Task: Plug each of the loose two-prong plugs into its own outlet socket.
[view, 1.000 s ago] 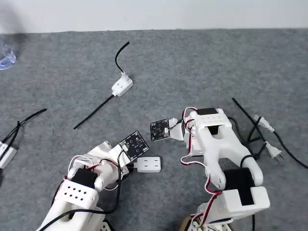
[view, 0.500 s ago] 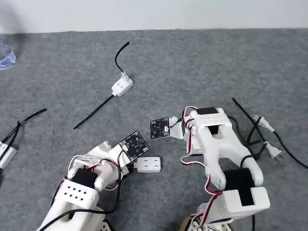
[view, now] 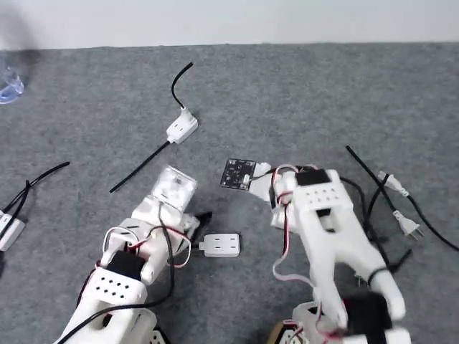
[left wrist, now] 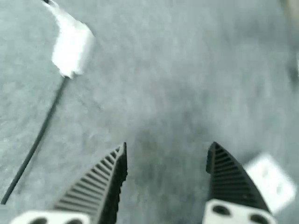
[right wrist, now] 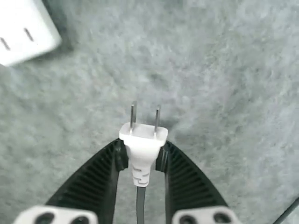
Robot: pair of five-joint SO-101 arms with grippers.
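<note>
The left gripper (left wrist: 169,149) hangs, jaws spread, over the grey desk (left wrist: 177,70). A white outlet socket (left wrist: 70,49) with a black cord (left wrist: 37,140) lies at its ten o'clock, and a second outlet socket (left wrist: 271,182) lies just beside it at three o'clock.

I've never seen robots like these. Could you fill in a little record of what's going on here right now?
Surface: grey carpet
Right gripper: shut on a white two-prong plug, prongs pointing away from it
Left gripper: open, holding nothing
Nearest outlet: white, lying between the two arms
Other outlet: farther out, on a black cord
Loose plug: lying on the carpet, unplugged
</note>
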